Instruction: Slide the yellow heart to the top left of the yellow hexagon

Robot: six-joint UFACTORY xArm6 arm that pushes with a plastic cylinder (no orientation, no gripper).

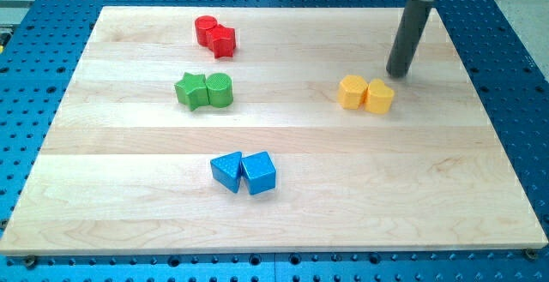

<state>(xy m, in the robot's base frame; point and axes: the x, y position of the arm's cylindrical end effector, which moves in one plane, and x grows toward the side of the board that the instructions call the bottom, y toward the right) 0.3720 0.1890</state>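
The yellow heart [352,92] and the yellow hexagon [380,96] sit side by side and touching at the view's right of centre, the heart on the right. My tip [396,75] rests on the wooden board [129,205] just above and to the right of the hexagon, a small gap away from it. The dark rod [410,33] rises from the tip towards the view's top.
Two red blocks [214,36] touch each other at the top left. A green star [192,89] and a green cylinder [220,89] sit together at the left of centre. Two blue blocks [244,172] touch below the centre. Blue perforated table [34,25] surrounds the board.
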